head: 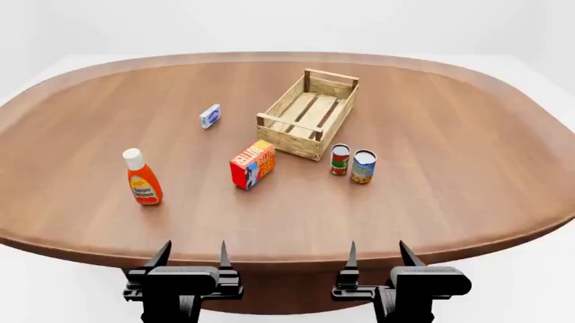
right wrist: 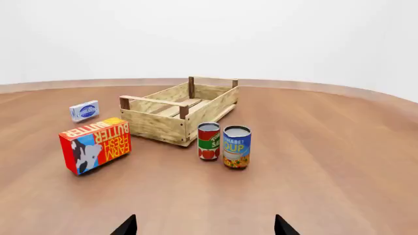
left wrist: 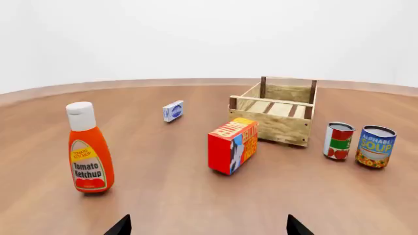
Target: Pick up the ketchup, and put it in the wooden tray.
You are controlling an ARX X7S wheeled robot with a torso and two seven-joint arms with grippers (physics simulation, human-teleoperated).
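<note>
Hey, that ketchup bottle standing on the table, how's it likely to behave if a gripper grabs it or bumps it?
The ketchup stands upright, tall on a narrow base, so a sideways bump near its white cap would probably tip it. Its rounded, glossy-looking body may slip in a loose grip. It looks like a plastic squeeze bottle, so likely some give under pressure.

My left pincer (left wrist: 207, 226) showing only its fingertips, edge cutting the rest off, small blue box's (head: 210, 116) label staying too tiny to read.

Oval wooden table (head: 467, 175) being occupied by upright ketchup (head: 142, 177), butter box (head: 252, 165), wooden tray (head: 308, 113), tomato can (head: 340, 159) beside alphabet soup can (head: 363, 167), small blue-white box (head: 210, 116).
</note>
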